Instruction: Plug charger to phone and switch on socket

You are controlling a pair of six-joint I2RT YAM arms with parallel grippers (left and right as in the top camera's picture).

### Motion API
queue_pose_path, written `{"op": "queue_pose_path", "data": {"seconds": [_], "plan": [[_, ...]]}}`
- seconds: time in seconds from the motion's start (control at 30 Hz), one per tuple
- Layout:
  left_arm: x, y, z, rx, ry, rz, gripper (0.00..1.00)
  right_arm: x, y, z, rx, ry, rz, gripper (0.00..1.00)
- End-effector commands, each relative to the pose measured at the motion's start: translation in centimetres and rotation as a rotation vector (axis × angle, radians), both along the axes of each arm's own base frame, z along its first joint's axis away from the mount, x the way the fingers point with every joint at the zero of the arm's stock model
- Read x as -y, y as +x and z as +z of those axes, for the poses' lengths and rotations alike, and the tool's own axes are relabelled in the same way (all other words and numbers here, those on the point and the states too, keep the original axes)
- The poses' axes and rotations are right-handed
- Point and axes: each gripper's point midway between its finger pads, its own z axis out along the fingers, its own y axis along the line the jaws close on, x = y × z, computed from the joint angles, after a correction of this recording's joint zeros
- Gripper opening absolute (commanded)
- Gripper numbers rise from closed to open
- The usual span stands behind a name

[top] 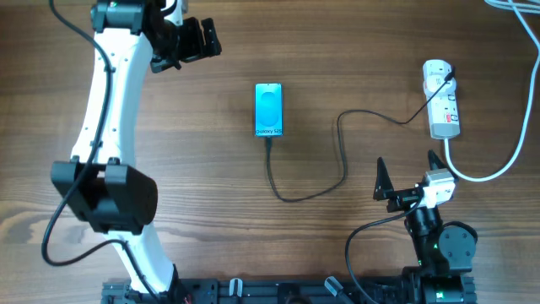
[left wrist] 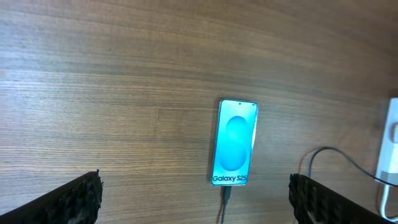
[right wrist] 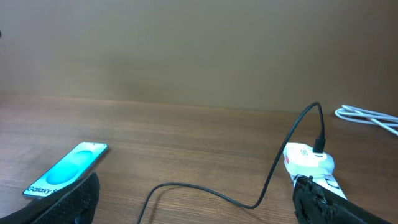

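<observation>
The phone (top: 268,108) is lying face up near the middle of the table (top: 253,236), its blue screen glowing and the strip of text at the end nearer the arms' bases. The thin black charger cable (top: 344,160) is meeting that end of the phone, looping across the wood and running up to a plug that is sitting in the far end of the white power strip (top: 443,114) over on the right. I cannot tell how its switch is standing. A thick white cord (top: 506,160) is curving away from the strip. The left claw (top: 205,38) is hanging released, fingers spread wide, beyond and left of the phone. The right claw (top: 407,169) is also gaping, holding nothing, just short of the strip.
</observation>
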Motion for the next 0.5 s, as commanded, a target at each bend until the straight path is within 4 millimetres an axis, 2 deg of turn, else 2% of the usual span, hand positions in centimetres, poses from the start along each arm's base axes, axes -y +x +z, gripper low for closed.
{"op": "queue_pose_path", "data": {"seconds": [0.0,0.17,0.33,0.4,0.47], "plan": [[-0.4,-0.9,3.5,0.076,-0.002,0.016,1.00,0.2,0.0,0.3,0.015,-0.012,-0.011,1.00],[-0.9,-1.4,5.1,0.117,0.015,0.028,1.00,0.2,0.0,0.3,0.015,-0.012,-0.011,1.00],[-1.5,-3.9,6.4,0.094,0.038,0.039,1.00,0.2,0.0,0.3,0.015,-0.012,-0.011,1.00],[-1.6,-4.8,7.5,0.111,0.039,0.040,1.00,0.2,0.0,0.3,0.015,-0.012,-0.011,1.00],[-1.7,-5.8,7.6,0.089,0.041,0.040,1.00,0.2,0.0,0.3,0.015,-0.012,-0.011,1.00]]}}
